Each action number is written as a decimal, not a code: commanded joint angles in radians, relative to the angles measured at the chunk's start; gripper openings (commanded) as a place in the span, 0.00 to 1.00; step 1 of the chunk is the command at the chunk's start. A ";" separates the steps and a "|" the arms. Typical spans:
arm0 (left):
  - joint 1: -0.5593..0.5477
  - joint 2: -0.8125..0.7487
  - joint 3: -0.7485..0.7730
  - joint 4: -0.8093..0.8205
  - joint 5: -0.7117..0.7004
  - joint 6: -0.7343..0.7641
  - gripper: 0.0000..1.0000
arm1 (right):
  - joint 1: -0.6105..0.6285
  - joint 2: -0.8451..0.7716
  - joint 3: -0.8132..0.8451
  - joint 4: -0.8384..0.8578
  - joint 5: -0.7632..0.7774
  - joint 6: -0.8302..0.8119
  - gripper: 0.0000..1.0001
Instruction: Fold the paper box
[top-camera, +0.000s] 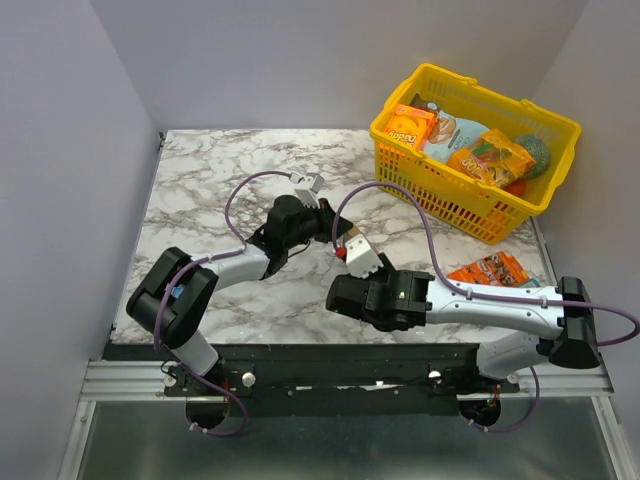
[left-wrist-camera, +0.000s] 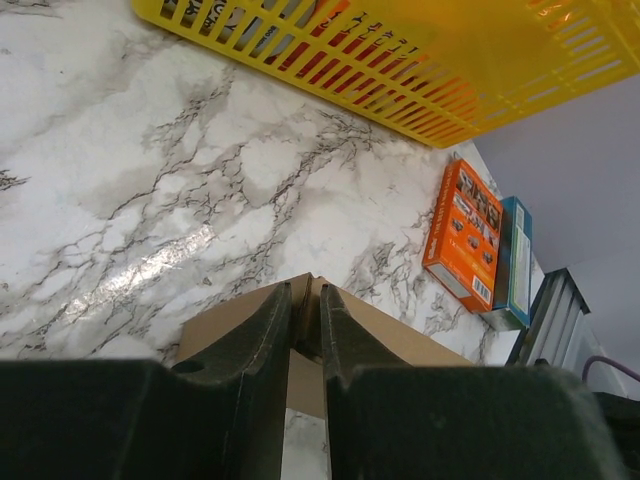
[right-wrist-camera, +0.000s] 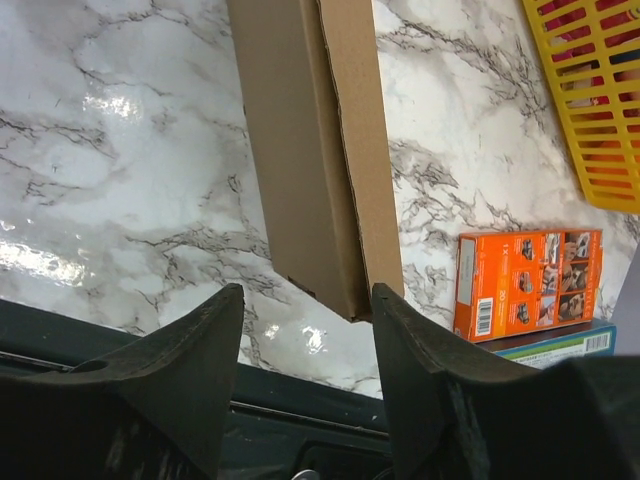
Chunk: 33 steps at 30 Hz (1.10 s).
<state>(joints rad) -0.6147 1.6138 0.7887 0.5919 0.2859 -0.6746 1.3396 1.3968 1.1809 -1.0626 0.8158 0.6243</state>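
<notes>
The paper box is a plain brown folded cardboard blank held off the marble table. My left gripper is shut on a raised fold ridge of the paper box, and the brown panels spread out to both sides of its fingers. My right gripper is open. The lower end of the box hangs just above the gap between its fingertips and touches neither. In the top view both arms meet mid-table and hide the box.
A yellow basket full of snack packs stands at the back right. An orange printed snack box lies on a blue box at the right edge. The dark front rail runs just below the right gripper.
</notes>
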 joint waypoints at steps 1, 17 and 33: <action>-0.005 0.034 -0.026 -0.187 -0.008 0.061 0.08 | -0.010 -0.012 -0.018 -0.024 -0.018 0.034 0.58; -0.008 0.034 -0.016 -0.208 -0.014 0.072 0.07 | -0.056 -0.065 -0.063 0.019 -0.030 -0.009 0.53; -0.010 0.032 -0.003 -0.231 -0.025 0.086 0.06 | -0.069 -0.047 -0.125 0.041 -0.129 0.020 0.43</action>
<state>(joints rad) -0.6178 1.6138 0.8108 0.5541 0.2855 -0.6487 1.2804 1.3460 1.0924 -1.0340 0.7742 0.6052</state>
